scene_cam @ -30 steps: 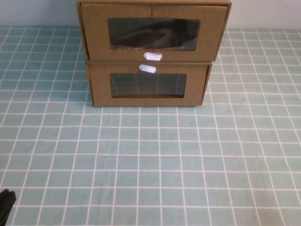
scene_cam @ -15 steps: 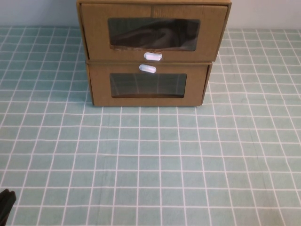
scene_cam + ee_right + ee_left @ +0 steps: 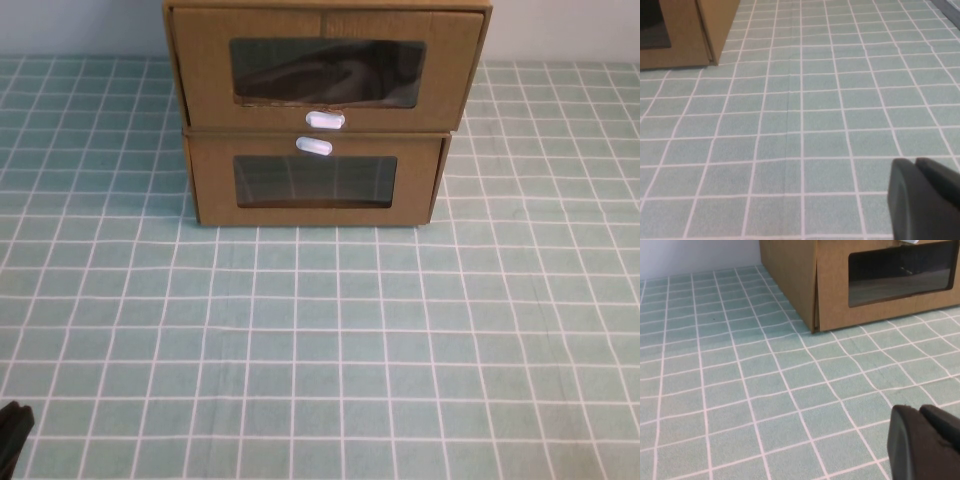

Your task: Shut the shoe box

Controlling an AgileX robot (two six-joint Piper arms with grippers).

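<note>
Shoe box [image 3: 450,70] (crosswise) faces near-side hands [image 3: 921,412] [image 3: 916,165].

Table [image 3: 320,340], green-checked cloth covering it: lower cardboard box [image 3: 315,180] sitting directly on it at the far edge, bearing the shoe box [image 3: 325,65].

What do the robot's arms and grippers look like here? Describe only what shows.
Very little shows. The left gripper appears as matte black, rounded fingers low over the teal checked tablecloth; a black sliver of it sits at the near left corner of the high view. The right gripper looks the same: plain black with rounded edges. No cables, markings or arm links are visible.
</note>
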